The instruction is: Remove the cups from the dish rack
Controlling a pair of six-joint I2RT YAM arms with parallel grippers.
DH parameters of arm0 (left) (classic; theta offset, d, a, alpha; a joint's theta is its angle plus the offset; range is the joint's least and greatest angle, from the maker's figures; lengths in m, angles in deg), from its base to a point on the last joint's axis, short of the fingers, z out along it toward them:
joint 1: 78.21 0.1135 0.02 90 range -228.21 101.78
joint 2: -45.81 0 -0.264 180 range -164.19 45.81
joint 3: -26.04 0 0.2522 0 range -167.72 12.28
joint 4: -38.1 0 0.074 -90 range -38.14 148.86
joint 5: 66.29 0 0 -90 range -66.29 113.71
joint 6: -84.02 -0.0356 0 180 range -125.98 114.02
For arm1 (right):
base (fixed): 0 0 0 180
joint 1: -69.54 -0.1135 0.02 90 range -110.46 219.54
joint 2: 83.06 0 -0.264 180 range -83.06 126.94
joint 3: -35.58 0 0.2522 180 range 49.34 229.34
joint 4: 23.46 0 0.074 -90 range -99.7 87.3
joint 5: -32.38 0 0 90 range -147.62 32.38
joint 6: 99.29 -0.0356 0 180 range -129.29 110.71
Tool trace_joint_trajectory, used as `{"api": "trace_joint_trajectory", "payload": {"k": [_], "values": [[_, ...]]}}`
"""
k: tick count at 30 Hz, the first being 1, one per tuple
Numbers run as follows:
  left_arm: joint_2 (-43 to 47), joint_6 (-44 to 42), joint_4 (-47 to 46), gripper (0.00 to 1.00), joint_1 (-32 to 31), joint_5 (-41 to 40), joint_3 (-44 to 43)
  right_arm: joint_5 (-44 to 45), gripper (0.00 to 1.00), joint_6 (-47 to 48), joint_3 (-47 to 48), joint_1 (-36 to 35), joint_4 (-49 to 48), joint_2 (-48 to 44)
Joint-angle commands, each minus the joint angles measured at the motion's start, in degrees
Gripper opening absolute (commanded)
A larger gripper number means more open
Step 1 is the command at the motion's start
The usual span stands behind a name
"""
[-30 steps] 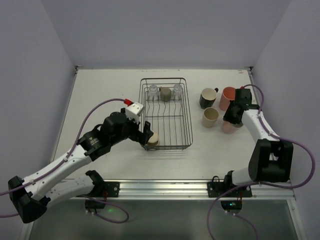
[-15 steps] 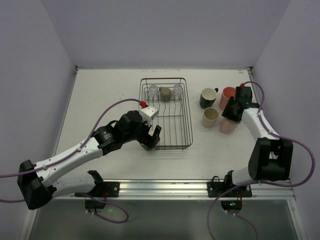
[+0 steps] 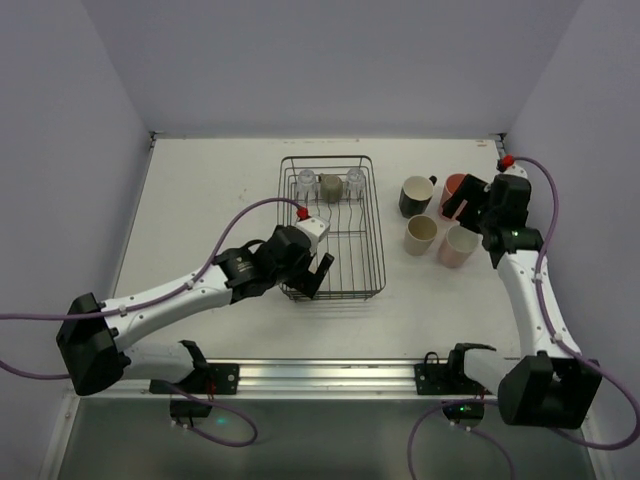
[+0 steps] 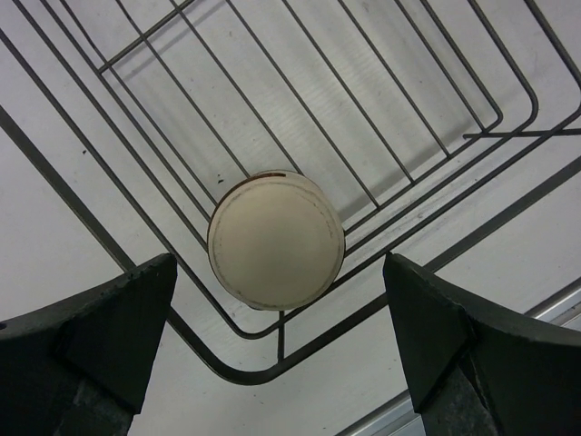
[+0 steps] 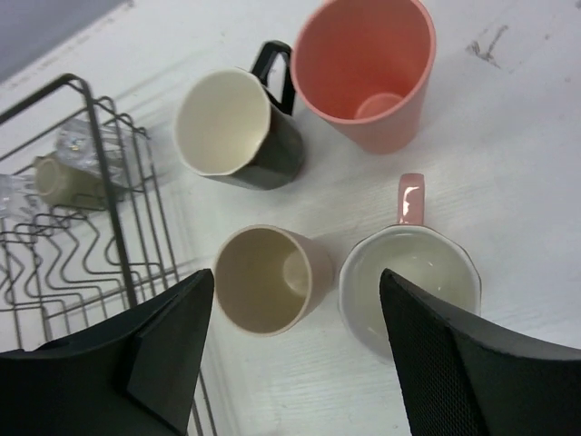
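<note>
I saw a white table (image 3: pixel 200 200), lilac walls (image 3: pixel 330 60). The rack (image 3: pixel 376 240) held a beige cup (image 4: pixel 275 240) under the wide jaws of my left gripper (image 3: pixel 308 272); my right gripper (image 3: pixel 462 200) gaped above four cups (image 3: pixel 421 234).

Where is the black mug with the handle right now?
The black mug stands on the table right of the dish rack in the top view, the pink tumbler on its right and a beige cup in front.
</note>
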Motion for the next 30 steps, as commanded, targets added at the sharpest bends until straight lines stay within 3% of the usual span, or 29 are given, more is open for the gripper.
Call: {"api": "trace_joint_trajectory", "payload": {"k": [1,13,16,19,20,23,30], "values": [[-1.53,2.17,0.12,1.0,-0.43,-2.59,-1.46,-4.6,0.76,-1.08,-1.71,0.1,-4.0,-7.13],[-7.95,3.05,-1.55,0.93,-0.43,-3.55,-1.38,-18.49,0.78,-3.45,-4.7,-0.16,-6.91,-18.49],[-8.47,3.22,-2.34,0.83,-0.43,-3.38,-1.11,-22.0,0.79,-5.03,-6.19,-0.43,-8.57,-19.98],[-8.3,3.31,-2.96,0.61,-0.43,-3.29,-1.11,-26.39,0.79,-7.58,-8.57,-1.39,-11.47,-21.83],[-8.21,3.31,-3.05,0.5,-0.43,-3.29,-1.11,-27.28,0.8,-8.19,-9.7,-2.18,-12.53,-22.27],[-6.81,3.49,-3.4,0.34,-0.43,-3.29,-1.99,-31.14,0.8,-11.53,-12.34,-4.46,-17.18,-23.94],[1.45,4.72,-8.13,0.2,-0.34,-4.08,-5.42,-35.1,0.8,-19.78,-17.35,-16.15,-30.62,-24.65]]}}
